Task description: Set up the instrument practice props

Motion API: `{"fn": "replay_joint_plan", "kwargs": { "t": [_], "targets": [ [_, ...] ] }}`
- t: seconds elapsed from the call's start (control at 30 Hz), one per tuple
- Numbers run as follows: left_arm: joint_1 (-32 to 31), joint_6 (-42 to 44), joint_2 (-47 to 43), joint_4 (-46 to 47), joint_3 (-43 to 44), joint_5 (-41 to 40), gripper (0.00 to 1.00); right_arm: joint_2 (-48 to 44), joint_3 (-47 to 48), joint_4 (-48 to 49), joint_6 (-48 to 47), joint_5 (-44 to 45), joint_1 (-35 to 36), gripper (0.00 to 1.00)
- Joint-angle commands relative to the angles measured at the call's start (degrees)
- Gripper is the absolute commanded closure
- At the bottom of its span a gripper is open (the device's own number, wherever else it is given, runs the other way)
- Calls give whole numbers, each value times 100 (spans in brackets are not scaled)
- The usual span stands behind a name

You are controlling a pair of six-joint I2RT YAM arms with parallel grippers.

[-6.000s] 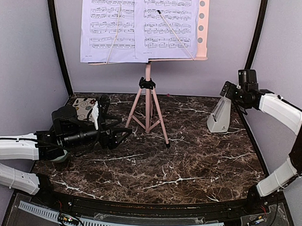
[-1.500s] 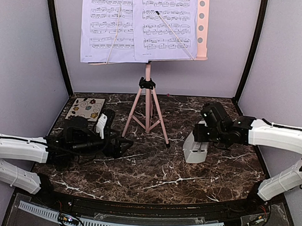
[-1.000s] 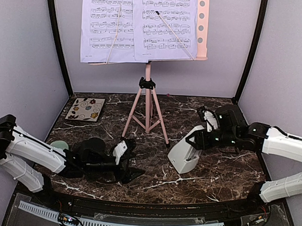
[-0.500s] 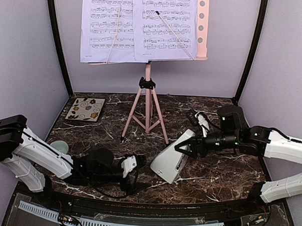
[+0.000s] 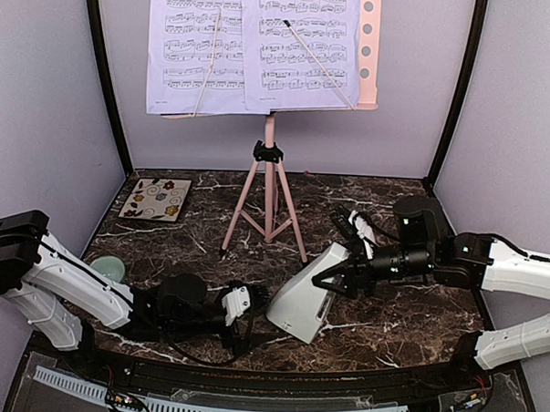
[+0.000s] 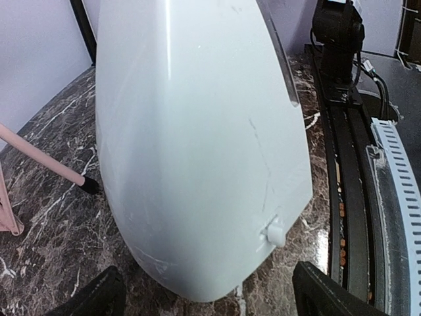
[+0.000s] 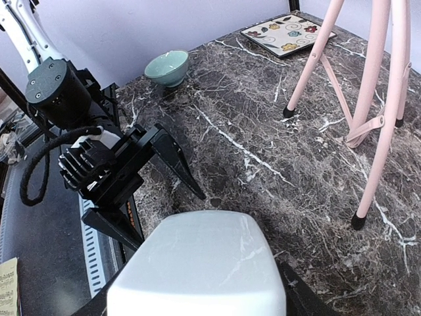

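Top external, glossy white pyramid metronome (image 5: pixel 298 303) tilted near marble desk (image 5: pixel 393 332) front edge, right gripper (image 5: pixel 337 280) clamped on it, left gripper (image 5: pixel 248 312) spread apart.

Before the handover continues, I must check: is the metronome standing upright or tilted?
Tilted. The right gripper holds the metronome leaning, its narrow top up, its wide base turned toward the open left gripper.

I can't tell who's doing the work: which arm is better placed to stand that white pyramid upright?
The right. Its pincer grips the tilted metronome, while the left pincer is open and only faces it from nearby.
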Motion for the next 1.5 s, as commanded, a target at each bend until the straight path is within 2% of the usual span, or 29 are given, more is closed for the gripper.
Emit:
{"fn": "replay_joint_plan", "kwargs": {
  "t": [0.0, 0.2, 0.4, 0.57, 0.73, 0.83, 0.9, 0.97, 1.07, 1.27, 1.47],
  "targets": [
    [-35, -268, 140, 203, 360, -469, 9, -16, 179, 926, 132, 226, 115, 98],
    [-46, -369, 513, 319, 661, -404, 10, 1, 165, 911, 223, 507, 133, 99],
    [-46, -238, 770, 251, 853, -263, 14, -29, 165, 898, 241, 582, 135, 99],
    [-41, 37, 703, 221, 680, -67, 26, -109, 178, 858, 241, 535, 135, 99],
    [12, 99, 728, -18, 737, -271, 39, -92, 154, 915, 264, 512, 133, 100],
    [102, 50, 703, 36, 723, -311, 43, -41, 173, 926, 305, 590, 135, 100],
    [182, -18, 625, 138, 653, -407, 40, 21, 204, 898, 346, 730, 135, 100],
    [239, -81, 466, 300, 515, -457, 25, 87, 249, 849, 418, 1011, 135, 100],
    [315, -273, 183, 363, 341, -565, 15, 242, 358, 741, 618, 1718, 158, 100],
    [439, -757, -312, 459, -62, -962, 11, 746, 700, 669, 1125, 3449, 598, 98],
    [626, -1176, -680, 665, -445, -1183, 11, 1552, 1285, 437, 1561, 4703, 1124, 94]
  ]
}}
